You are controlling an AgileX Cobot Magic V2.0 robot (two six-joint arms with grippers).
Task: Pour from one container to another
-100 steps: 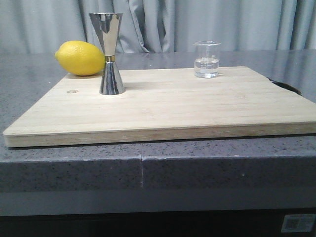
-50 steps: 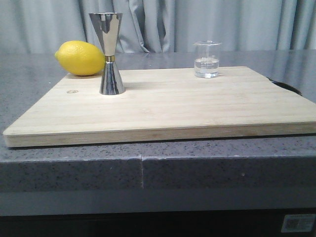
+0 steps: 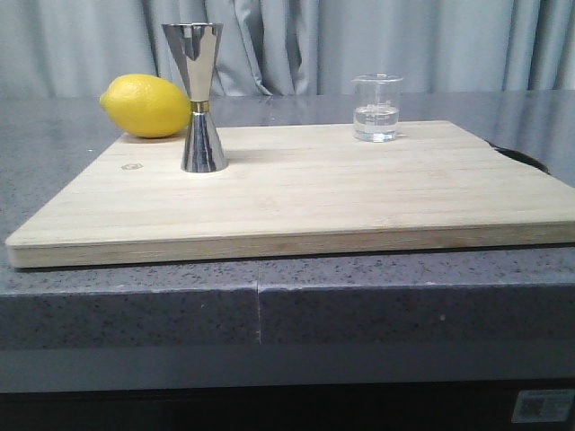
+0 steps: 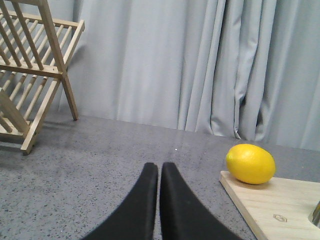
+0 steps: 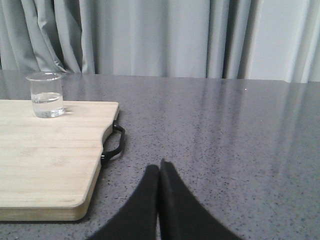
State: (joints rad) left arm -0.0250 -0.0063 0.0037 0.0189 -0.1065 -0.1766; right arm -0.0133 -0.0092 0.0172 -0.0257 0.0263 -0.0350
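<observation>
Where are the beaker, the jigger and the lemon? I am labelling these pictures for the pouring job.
beaker [image 3: 375,115], front view, on its glass wall at the liquid.
jigger [image 3: 201,144], front view, on its lower cone.
lemon [image 3: 144,106], front view, on its middle.

Jigger [image 3: 194,97] left, beaker [image 3: 375,108] right on board [image 3: 296,197]; lemon [image 3: 145,106] behind jigger.

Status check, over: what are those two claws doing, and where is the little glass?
Left gripper and right gripper shut, empty, off the board. Beaker upright on cutting board, liquid inside. Jigger upright beside lemon. Path between clear.
</observation>
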